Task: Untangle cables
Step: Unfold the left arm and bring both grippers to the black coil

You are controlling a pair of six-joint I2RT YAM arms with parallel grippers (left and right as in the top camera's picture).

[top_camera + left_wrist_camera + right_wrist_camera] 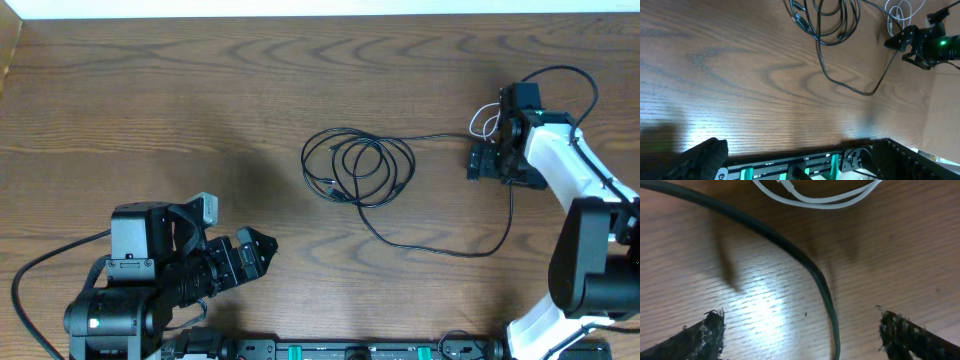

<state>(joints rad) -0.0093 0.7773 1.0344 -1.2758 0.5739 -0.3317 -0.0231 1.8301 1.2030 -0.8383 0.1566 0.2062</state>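
Right gripper (800, 332): jaws spread wide, grasping nothing. In the right wrist view a thin black cable (812, 270) runs from the upper left and curves down between the two worn fingertips (700, 335). It lies flat on the brown wood-grain table (150, 100) and touches neither fingertip. A short white cable (815, 201) lies doubled just beyond the jaws, apart from the black one.

Overhead, the main loose coil of black cables (350, 165) lies mid-table, left of the right gripper and well apart from it. One strand leads from the coil toward that gripper. Another sweeps toward the near edge and rises again beside the right arm.

Left gripper (255, 252): released, holding nothing. It sits near the front edge of the table, well apart from the coil.

Limits of view:
- The right arm covers where the black strands pass under it, so I cannot tell which strand lies between the jaws.
- The white cable is cut off by the top of the right wrist view and partly hidden overhead.
- The left wrist view crops the coil at its top edge.
- Plugs within the coil are too small to sort out.
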